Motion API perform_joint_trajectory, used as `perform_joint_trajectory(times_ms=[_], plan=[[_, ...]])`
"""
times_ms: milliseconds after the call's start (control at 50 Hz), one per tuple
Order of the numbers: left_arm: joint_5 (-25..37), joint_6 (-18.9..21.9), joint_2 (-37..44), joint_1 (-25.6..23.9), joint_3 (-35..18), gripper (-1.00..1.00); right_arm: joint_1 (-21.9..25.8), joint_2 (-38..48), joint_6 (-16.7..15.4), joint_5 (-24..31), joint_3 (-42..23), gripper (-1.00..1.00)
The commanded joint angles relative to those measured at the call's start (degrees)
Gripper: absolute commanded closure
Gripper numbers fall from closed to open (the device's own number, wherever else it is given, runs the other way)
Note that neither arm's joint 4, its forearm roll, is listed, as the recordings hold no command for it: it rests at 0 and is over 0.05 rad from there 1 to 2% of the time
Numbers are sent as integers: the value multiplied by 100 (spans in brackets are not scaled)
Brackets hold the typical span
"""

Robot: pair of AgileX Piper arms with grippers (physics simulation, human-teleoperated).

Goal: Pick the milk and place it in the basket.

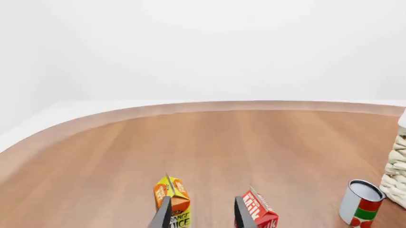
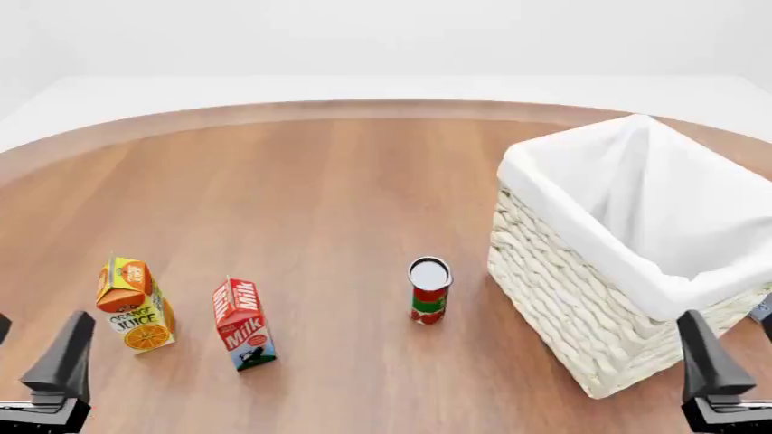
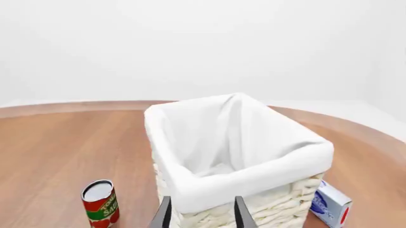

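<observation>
In front of milk (image 2: 244, 324), left gripper (image 1: 201, 214), jaws apart

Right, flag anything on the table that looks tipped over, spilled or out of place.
Nothing stands out. The milk, orange juice carton and can all stand upright and apart on the table, and the basket sits upright. A small blue-and-white box sits beside the basket, also intact.
</observation>
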Motion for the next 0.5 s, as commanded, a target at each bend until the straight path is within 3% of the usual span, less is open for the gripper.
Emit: perform_joint_trajectory(times_ms=[20, 80, 120, 180, 220, 300, 380, 420, 460, 500], plan=[[0, 0, 0, 0, 0, -100, -62, 417, -48, -327, -2, -100], [0, 0, 0, 0, 0, -100, 12, 499, 21, -423, -1, -100], [0, 0, 0, 0, 0, -100, 84, 355, -125, -347, -9, -100], [0, 0, 0, 0, 0, -100, 134, 1047, -395, -738, -104, -100], [0, 0, 0, 0, 0, -100, 213, 1010, -161, -354, -456, -100], [0, 0, 0, 0, 0, -100, 448, 1225, -284, 281, -1126, -100], [0, 0, 0, 0, 0, -100, 748, 1403, -224, 856, -1798, -100], [0, 0, 0, 0, 0, -100, 914, 1827, -46, 1126, -2163, -100], [0, 0, 0, 0, 0, -100, 977, 1779, -212, 1422, -2453, -100], [0, 0, 0, 0, 0, -100, 1085, 2042, -63, 1695, -2765, -100]])
